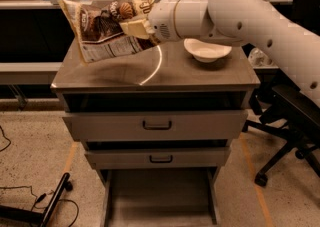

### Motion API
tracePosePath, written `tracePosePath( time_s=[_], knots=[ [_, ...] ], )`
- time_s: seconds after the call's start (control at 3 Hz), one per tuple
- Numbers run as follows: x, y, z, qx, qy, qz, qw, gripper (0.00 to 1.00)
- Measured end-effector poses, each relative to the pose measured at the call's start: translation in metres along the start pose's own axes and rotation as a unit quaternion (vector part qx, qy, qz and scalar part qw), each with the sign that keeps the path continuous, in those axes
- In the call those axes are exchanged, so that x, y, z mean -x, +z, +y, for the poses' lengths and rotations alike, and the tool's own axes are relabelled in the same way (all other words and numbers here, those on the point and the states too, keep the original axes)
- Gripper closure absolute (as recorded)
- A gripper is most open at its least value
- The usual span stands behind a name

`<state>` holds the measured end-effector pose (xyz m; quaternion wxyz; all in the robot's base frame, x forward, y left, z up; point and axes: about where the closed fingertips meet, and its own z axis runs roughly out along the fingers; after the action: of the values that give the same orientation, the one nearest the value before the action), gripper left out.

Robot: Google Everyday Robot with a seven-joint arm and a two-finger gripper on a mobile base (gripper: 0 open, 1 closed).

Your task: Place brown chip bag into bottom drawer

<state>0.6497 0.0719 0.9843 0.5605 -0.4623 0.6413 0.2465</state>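
Observation:
The brown chip bag (102,28) is a crinkled dark brown and cream foil bag with a white print panel. It hangs in the air above the left half of the cabinet top (150,71). My gripper (135,27) is shut on the bag's right edge, holding it clear of the surface. The white arm reaches in from the right. The bottom drawer (160,196) is pulled out at the foot of the cabinet, a plain grey tray with low side walls, directly below and in front of the held bag.
A white bowl (207,50) sits on the cabinet top to the right of the gripper. Two upper drawers (157,125) with dark handles are slightly ajar. A black office chair (285,136) stands at the right. Cables and a black bar (45,206) lie on the floor at left.

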Motion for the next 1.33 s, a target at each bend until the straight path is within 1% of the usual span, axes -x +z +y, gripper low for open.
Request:
tracePosePath(
  time_s=[0.33, 0.67, 1.0, 1.33],
  knots=[
    [0.004, -0.027, 0.012, -0.015, -0.008, -0.014, 0.9998, 1.0],
    [-0.001, -0.05, 0.03, -0.027, -0.009, -0.027, 0.9992, 1.0],
    [-0.018, -0.073, 0.051, -0.028, -0.003, -0.035, 0.999, 1.0],
    [-0.041, -0.097, 0.069, -0.022, 0.01, -0.037, 0.999, 1.0]
  ],
)
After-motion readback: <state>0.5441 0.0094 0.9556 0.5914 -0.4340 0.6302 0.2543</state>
